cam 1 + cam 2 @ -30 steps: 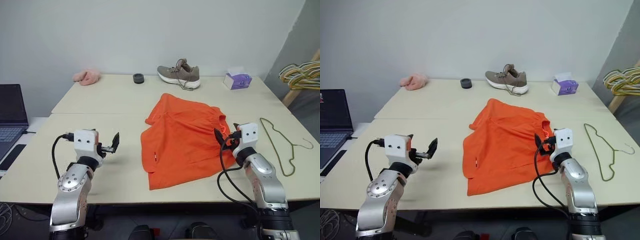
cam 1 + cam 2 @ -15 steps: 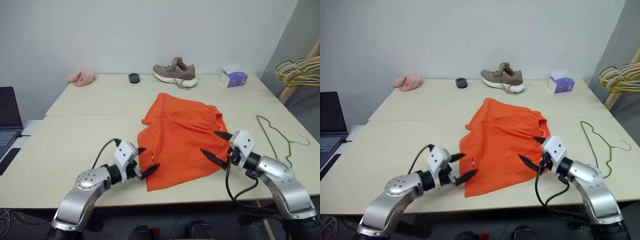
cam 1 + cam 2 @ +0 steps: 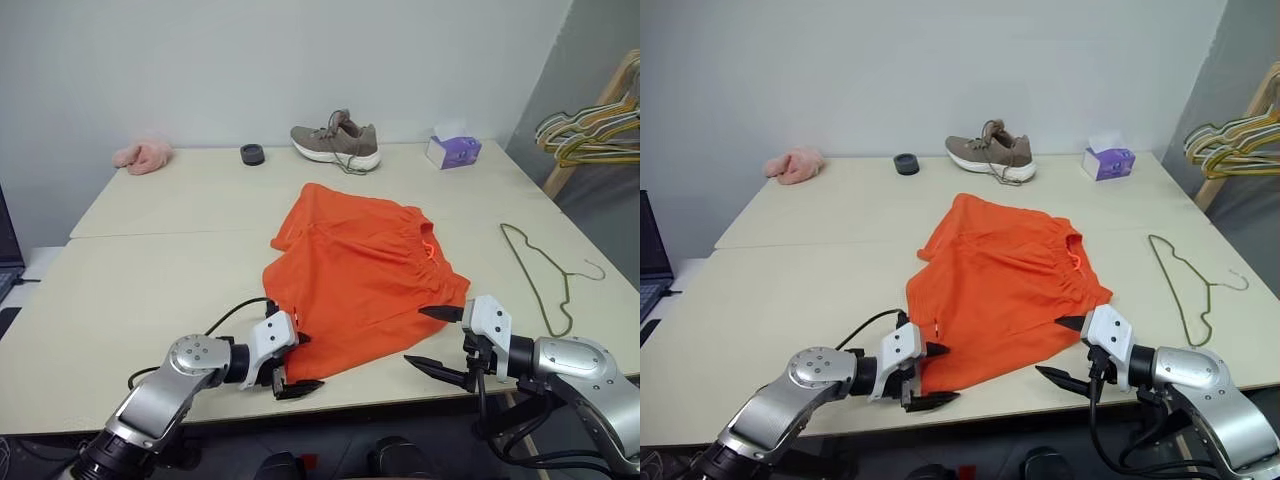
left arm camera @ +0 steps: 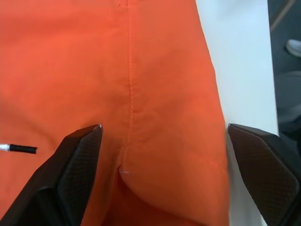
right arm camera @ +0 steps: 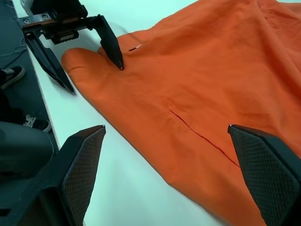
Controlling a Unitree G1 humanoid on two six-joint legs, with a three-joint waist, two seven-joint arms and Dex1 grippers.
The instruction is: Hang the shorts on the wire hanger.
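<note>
The orange shorts [image 3: 360, 270] lie flat in the middle of the table, waistband toward the right. My left gripper [image 3: 305, 360] is open and points right at the shorts' near left corner. Its two fingers straddle the hem fabric [image 4: 160, 94], one fingertip [image 5: 120, 65] resting on the cloth. My right gripper [image 3: 413, 336] is open too. It points left just off the shorts' near right edge, with nothing between its fingers. The thin wire hanger [image 3: 567, 290] lies flat on the table to the right of the shorts, apart from both grippers.
At the table's back stand a grey shoe [image 3: 335, 143], a purple tissue box [image 3: 452, 151], a small black round thing [image 3: 252, 153] and a pink fluffy item [image 3: 140, 154]. A bunch of coloured hangers [image 3: 590, 135] hangs at the far right. The near table edge [image 3: 360, 400] runs just below both grippers.
Both arms pulled back toward the near edge and turned inward. The left gripper swung right onto the shorts' near corner. The head view panned right.
</note>
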